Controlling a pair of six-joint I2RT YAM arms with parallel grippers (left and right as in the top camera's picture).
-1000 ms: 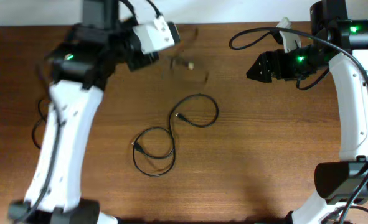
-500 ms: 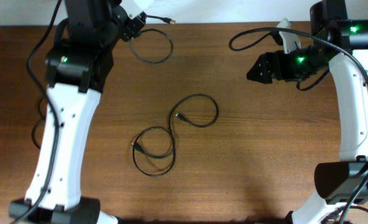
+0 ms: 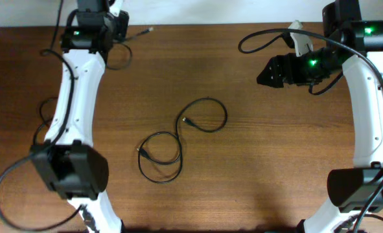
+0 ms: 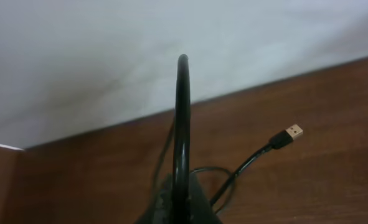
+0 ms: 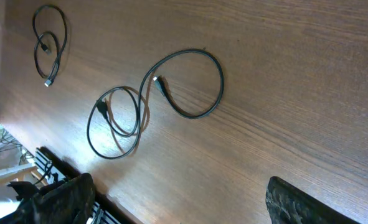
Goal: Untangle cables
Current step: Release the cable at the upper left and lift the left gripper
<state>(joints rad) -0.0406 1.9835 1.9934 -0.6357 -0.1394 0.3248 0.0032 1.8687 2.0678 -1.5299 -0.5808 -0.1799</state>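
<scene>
Left arm (image 3: 74, 97) has swung back to the far-left corner. Nearest me, figure-eight cable (image 3: 178, 139) lies on table (image 3: 275, 162), loops crossed, untouched. Right gripper (image 3: 261, 73) hovers spread, empty. Farthest, left gripper (image 4: 179, 202) pinches second cable (image 4: 182, 124), pulled well apart. I judge roughly half done.

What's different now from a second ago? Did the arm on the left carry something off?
The left arm swung from over the middle of the table back to its far left corner, taking one cable along. Its plug now hangs in the air near the far edge. The cable is gripped. The looped cable mid-table and the right arm stayed put.
</scene>
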